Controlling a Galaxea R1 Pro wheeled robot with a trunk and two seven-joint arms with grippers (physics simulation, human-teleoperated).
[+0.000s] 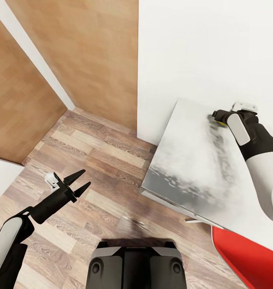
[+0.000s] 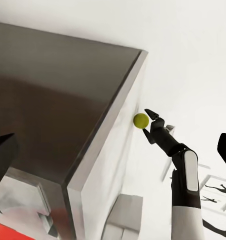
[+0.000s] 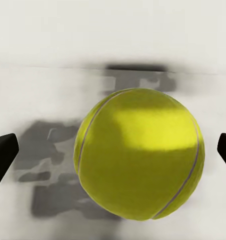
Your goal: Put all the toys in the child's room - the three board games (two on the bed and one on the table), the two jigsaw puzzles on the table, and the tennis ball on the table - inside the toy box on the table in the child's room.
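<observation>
Just one tennis ball [image 3: 139, 154] sits between the right jaws [image 1: 217, 116], on the table [image 1: 184, 160].

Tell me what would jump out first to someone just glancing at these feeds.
The yellow-green tennis ball looms large in the right wrist view, sitting between the right gripper's fingertips over the pale table near the white wall. In the head view the left gripper hangs open above the wood-plank floor, holding nothing. A red chair peeks in beside the table's near edge.
</observation>
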